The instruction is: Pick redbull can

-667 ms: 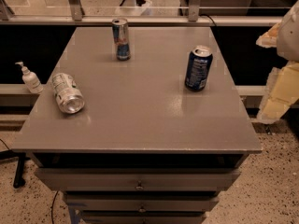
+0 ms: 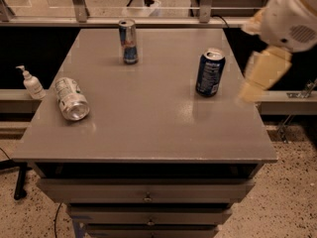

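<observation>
The robot's arm has swung in from the right. A moment ago it hung at the frame's edge, beyond the bench [image 2: 148,128]; now its pale gripper [image 2: 262,76] sits over the bench's right rim, just right of the wider dark blue can [image 2: 210,72] and blurred by motion. The gripper is open, and it carries nothing, as all three cans are on the bench.

Nothing on the bench has shifted. The redbull can [image 2: 128,42] stands where it stood, at the far side of the bench, a little left of centre and close to the back edge. It is well apart from the gripper, with the dark blue can nearer the gripper's side, and we read this as the opening of the reach, with the pick not yet begun. The arm must travel on across the bench, past or over the blue can, to get there.

The redbull can is upright, with its long axis vertical and its silver top pointing at the ceiling. Its blue-and-silver side with the small red mark faces us. A grasp from the side, across its narrow body, looks to us the natural fit.

At left, the silver-white can [image 2: 72,99] with green print lies on its side, and a pump bottle [image 2: 32,83] stands off the bench on a ledge.
</observation>
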You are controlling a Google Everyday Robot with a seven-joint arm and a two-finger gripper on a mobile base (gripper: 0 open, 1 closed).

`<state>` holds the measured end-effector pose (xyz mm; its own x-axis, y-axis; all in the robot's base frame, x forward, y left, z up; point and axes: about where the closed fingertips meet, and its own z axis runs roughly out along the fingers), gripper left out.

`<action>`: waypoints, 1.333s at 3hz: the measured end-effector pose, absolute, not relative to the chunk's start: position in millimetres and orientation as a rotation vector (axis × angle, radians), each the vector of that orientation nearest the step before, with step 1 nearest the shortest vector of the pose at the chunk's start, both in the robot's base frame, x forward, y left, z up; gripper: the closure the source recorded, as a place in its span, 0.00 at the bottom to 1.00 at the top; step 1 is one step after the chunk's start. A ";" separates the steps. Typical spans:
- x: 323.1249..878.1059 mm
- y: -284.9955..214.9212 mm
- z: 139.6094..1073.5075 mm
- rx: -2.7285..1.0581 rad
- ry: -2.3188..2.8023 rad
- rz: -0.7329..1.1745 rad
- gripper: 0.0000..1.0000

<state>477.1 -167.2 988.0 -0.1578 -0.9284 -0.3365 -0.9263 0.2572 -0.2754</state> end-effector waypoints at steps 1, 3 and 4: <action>537.9 -83.0 1013.7 -1.609 1.892 0.131 0.00; 613.8 27.8 1016.1 -1.513 1.707 0.309 0.00; 636.2 58.5 988.2 -1.467 1.729 0.385 0.00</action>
